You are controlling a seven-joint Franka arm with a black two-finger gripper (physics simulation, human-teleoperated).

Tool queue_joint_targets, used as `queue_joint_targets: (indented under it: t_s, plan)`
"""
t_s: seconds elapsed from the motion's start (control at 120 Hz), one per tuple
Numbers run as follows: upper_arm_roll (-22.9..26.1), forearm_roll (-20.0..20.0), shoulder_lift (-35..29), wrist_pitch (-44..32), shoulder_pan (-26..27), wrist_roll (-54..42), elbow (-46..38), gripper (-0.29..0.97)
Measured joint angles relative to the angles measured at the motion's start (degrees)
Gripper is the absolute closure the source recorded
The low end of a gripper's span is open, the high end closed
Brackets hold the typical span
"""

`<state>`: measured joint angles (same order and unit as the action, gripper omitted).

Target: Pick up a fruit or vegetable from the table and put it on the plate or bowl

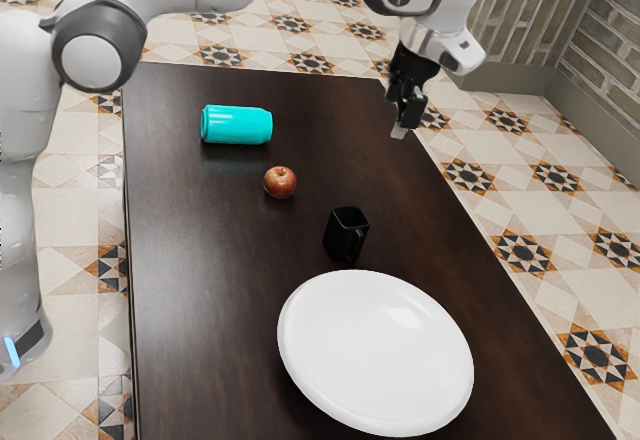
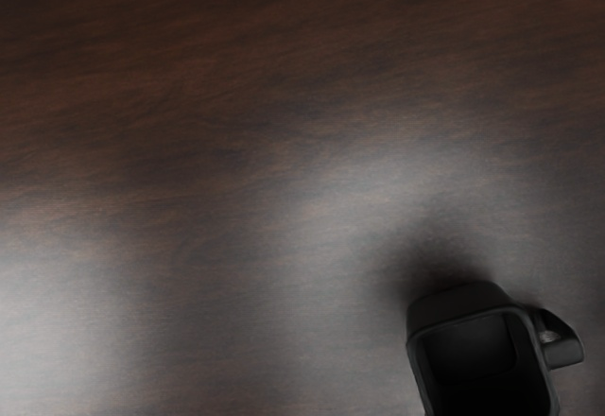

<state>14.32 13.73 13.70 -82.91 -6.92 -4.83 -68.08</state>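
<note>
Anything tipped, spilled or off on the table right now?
Only the teal can: it lies on its side on the table, up and to the exterior view's left of the apple, instead of standing. No spill shows around it. The apple, the upright black mug and the white plate look normal.

table [image 1: 200, 290]: dark glossy wood | plate [image 1: 375, 352]: glossy white | apple [image 1: 280, 182]: shiny

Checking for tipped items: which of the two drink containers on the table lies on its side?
The teal metal can lies on its side; the black square mug stands upright, mouth up.
</note>
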Motion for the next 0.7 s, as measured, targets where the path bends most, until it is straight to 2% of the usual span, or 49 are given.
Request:
queue_joint_targets:
  t_s: [0.158, 0.275, 0.35, 0.392, 0.525, 0.7]
  plan:
    - [-0.7, -2.4, 0.2, -2.4, -2.4, -1.2, -5.4, 0.0]
    - [-1.7, -3.9, -13.7, -7.0, -2.3, 0.0, -26.5, 0.0]
    - [-2.5, -6.0, -17.4, -10.6, -1.4, 0.7, -34.9, 0.0]
    - [-2.9, -7.3, -18.3, -12.5, -2.6, 1.0, -38.0, 0.0]
    - [-5.4, -10.4, -19.8, -17.0, -10.9, 2.0, -43.0, 0.0]
    - [-6.3, -13.6, -20.4, -20.7, -10.8, 3.1, -48.8, 0.0]
